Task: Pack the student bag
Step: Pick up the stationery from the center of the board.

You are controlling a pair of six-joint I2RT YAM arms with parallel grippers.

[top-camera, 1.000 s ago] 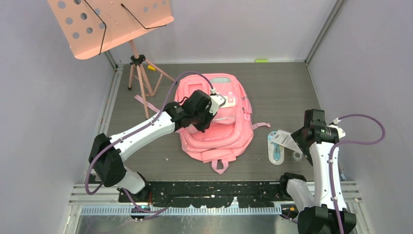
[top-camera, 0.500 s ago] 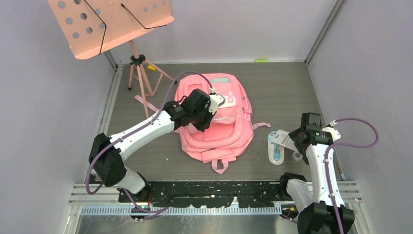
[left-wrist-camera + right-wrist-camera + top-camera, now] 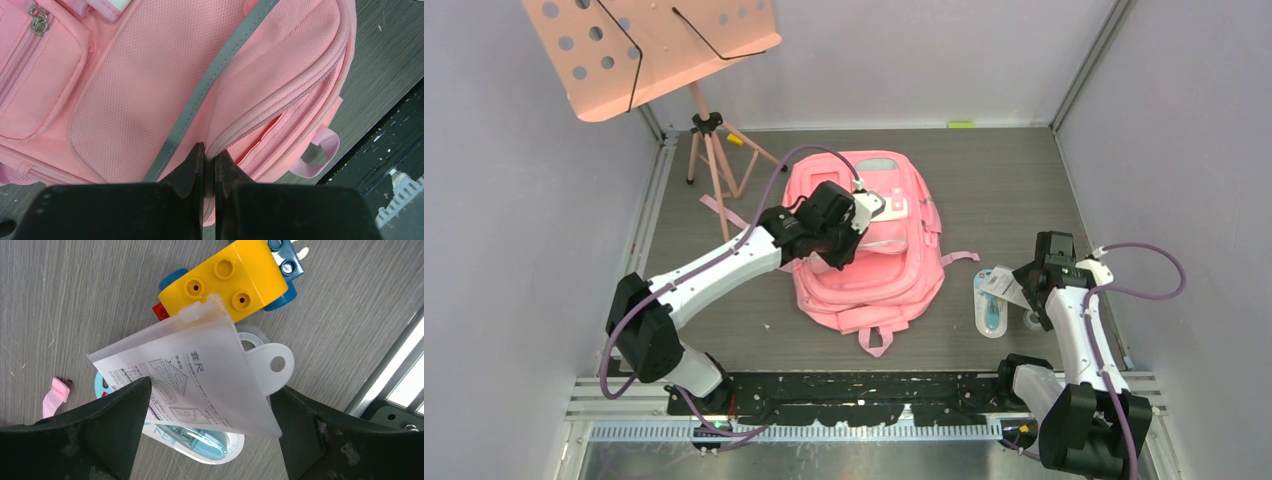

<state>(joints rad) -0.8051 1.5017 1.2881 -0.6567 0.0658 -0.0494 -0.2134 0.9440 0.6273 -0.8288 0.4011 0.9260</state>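
Note:
The student bag [image 3: 894,285] lies flat mid-table, pink, with a grey reflective strip [image 3: 210,85]. My left gripper [image 3: 209,152] is shut, pinching the bag's [image 3: 130,90] zip edge near its lower side; in the top view it [image 3: 839,260] sits over the bag's left half. My right gripper [image 3: 212,386] stands wide open over a translucent printed pouch [image 3: 200,365], which lies tilted between the fingers with its edges at both. Under the pouch [image 3: 1002,283] are a blue blister pack [image 3: 205,442], a yellow toy brick [image 3: 240,277] and a white tape ring [image 3: 270,362].
A salmon-pink music stand [image 3: 654,50] on a tripod [image 3: 709,150] stands at the back left. Walls close in on both sides. A loose pink strap end [image 3: 54,395] lies left of the right gripper. A black rail [image 3: 874,385] runs along the near edge.
The right arm has come lower and slightly left over the pouch, which stayed about where it was. The left arm and the bag have not moved.

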